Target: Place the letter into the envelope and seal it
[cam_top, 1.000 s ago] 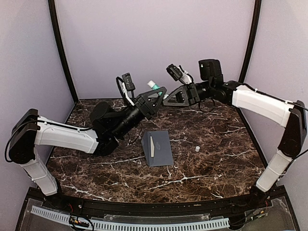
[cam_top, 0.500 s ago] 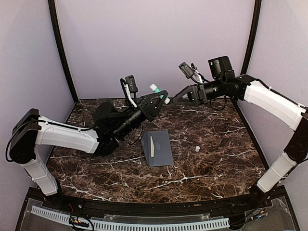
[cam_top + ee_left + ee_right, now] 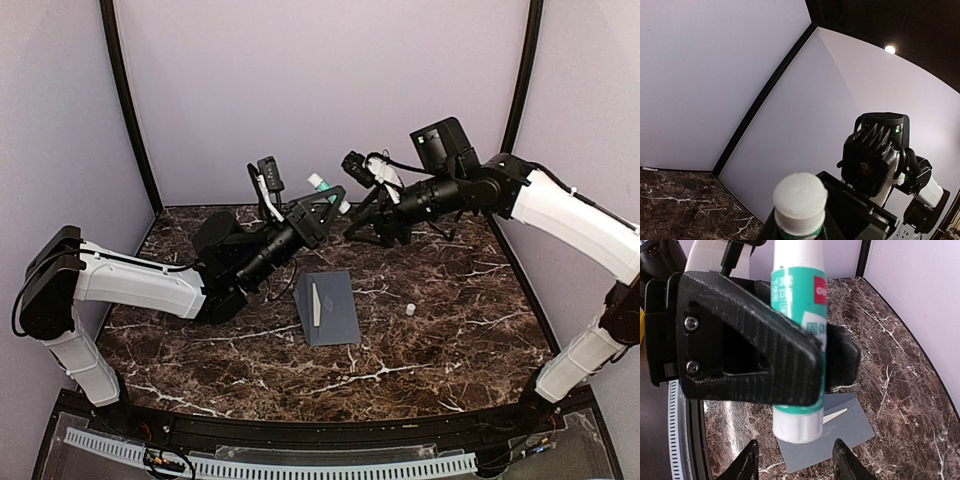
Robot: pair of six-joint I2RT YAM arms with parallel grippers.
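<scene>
The grey-blue envelope (image 3: 330,308) lies flat mid-table; it also shows in the right wrist view (image 3: 840,432). A thin cream sliver of the letter (image 3: 316,303) shows at its flap, also visible in the right wrist view (image 3: 836,415); the remainder is hidden. My left gripper (image 3: 328,197) is raised above the far table and shut on a white and green glue stick (image 3: 318,182). The right wrist view shows the stick (image 3: 799,340) clamped between the left fingers (image 3: 755,350). My right gripper (image 3: 796,462) is open and empty, right next to the stick's ribbed white end.
A small white cap (image 3: 410,310) stands on the marble table (image 3: 200,350), right of the envelope. Lilac walls with black corner posts (image 3: 128,110) enclose the back and sides. The two grippers are nearly touching above the far middle of the table.
My right gripper pulled back to the right, then swung left again and tilted down close to the glue stick. My left gripper kept its hold and barely moved.
</scene>
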